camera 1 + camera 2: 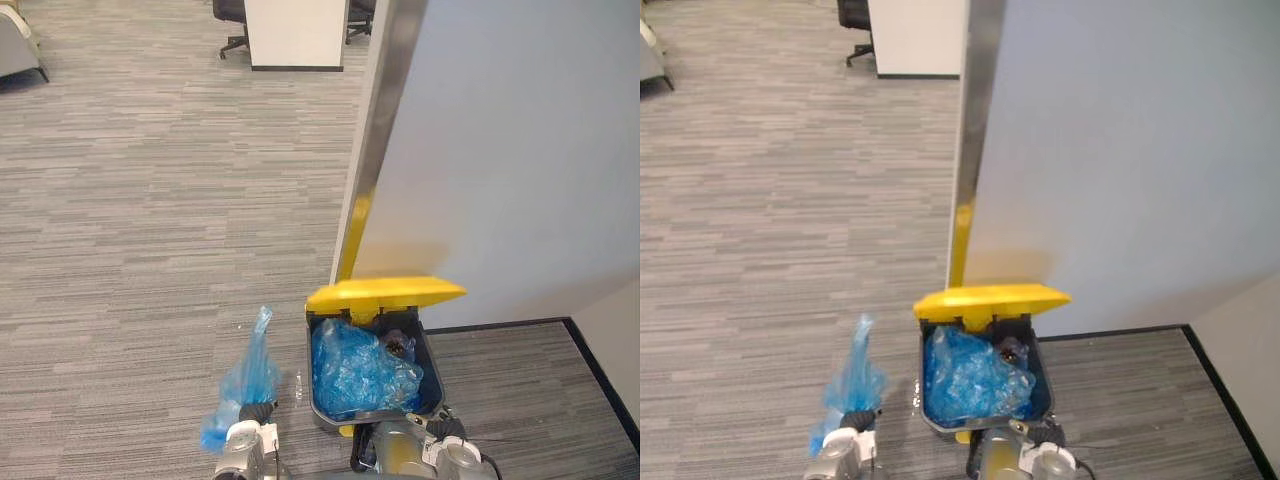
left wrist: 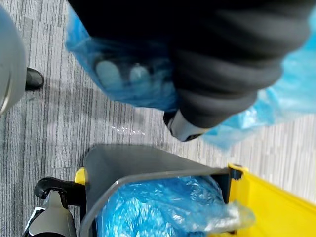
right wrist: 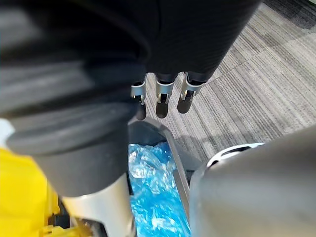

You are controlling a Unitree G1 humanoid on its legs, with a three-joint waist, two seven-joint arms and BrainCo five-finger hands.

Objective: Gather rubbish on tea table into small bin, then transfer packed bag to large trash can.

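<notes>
A small blue rubbish bag (image 1: 247, 378) hangs tied at the top from my left hand (image 1: 254, 412), just left of the large trash can (image 1: 312, 372). In the left wrist view the fingers (image 2: 120, 74) show through the bag's blue film (image 2: 148, 91), curled into it, above the can's grey wall (image 2: 133, 163). The can's yellow lid (image 1: 385, 292) stands open over a crumpled blue liner (image 1: 360, 378). My right hand (image 1: 442, 427) is low at the can's near right corner. Its fingers (image 3: 162, 96) are spread open and hold nothing.
A tall grey partition (image 1: 500, 150) with a metal edge post rises right behind the can. Grey carpet (image 1: 150, 230) stretches to the left and ahead. A white cabinet (image 1: 295, 30) and a black office chair (image 1: 230, 20) stand far off.
</notes>
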